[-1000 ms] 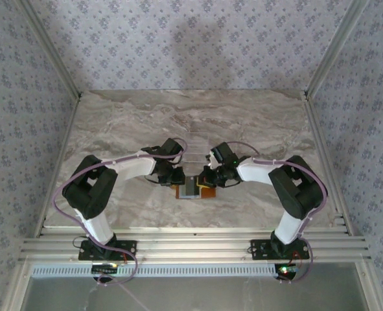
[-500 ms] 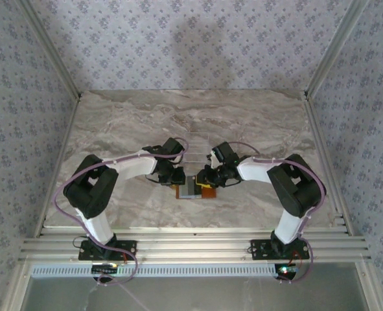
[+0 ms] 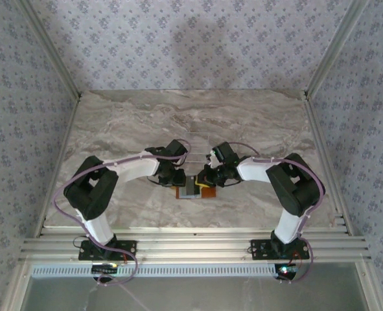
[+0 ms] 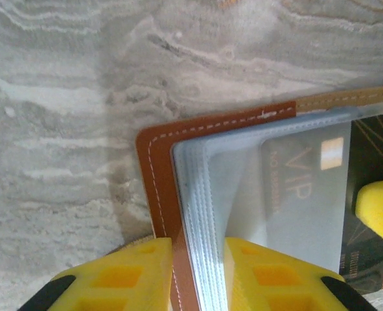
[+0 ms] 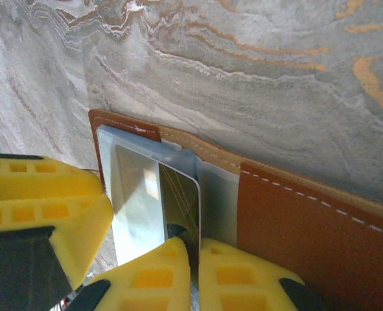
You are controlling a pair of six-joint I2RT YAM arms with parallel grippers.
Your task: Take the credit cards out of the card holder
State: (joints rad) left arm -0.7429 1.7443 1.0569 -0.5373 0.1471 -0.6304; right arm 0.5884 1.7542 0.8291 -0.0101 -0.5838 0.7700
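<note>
Two robot arms meet over a brown leather holder (image 5: 295, 220). It lies open and flat on a marble table (image 4: 61, 129), btwn the two grippers.

L gripper (image 4: 199, 253): yellow fingers stand a little apart and straddle the holder's outer edge. One finger is at the stitched brown rim, the other over the stack of clear sleeves (image 4: 201, 194) just inside it. It's probably there to steady the holder so it won't slide when a card is pulled. Can't tell whether it squeezes that edge or only presses down on it.

R gripper (image 5: 194, 256): fingers nearly together, w/ the near edge of a dark card (image 5: 179, 204) running into the slit btwn them. This looks like a pinch on that card, set to draw it back toward the wrist and out of its sleeve.

Contents: ahead of the L fingers, one half of the dark card (image 4: 298, 188), marked "VIP", w/ a gold chip, lies inside a clear sleeve. The other half, w/ thin gold lines, sticks out of the sleeve on the side nearer the R gripper. The card is partly out of its sleeve, not yet removed.
</note>
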